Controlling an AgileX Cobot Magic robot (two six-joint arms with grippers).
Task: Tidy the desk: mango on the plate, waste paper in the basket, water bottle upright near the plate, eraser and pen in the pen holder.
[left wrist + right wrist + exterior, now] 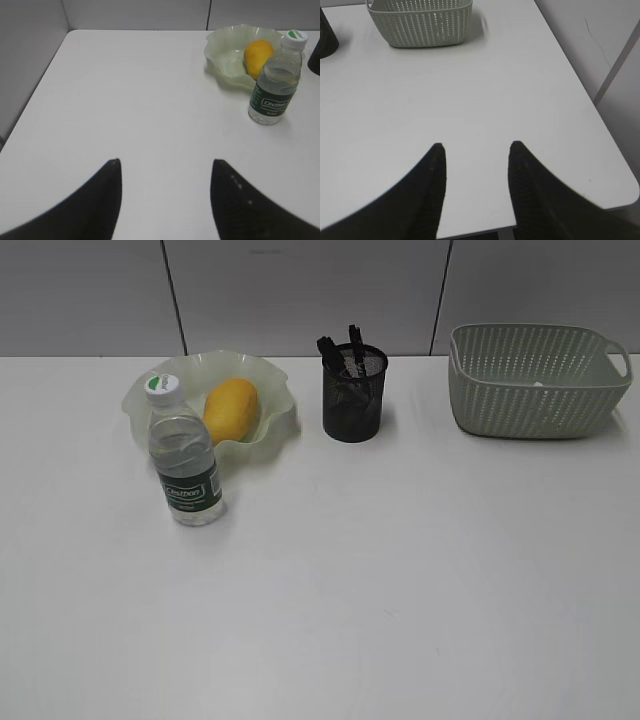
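Observation:
The mango lies on the pale green plate at the back left of the desk. The water bottle stands upright just in front of the plate. The black mesh pen holder holds dark items. The basket stands at the back right; something small and white shows through its wall. My left gripper is open and empty, far from the plate, mango and bottle. My right gripper is open and empty near the desk's front edge, well short of the basket.
The desk's right edge and front corner lie close to my right gripper. The desk's left edge runs beside a grey wall. A panelled wall stands behind the desk. Neither gripper shows in the exterior view.

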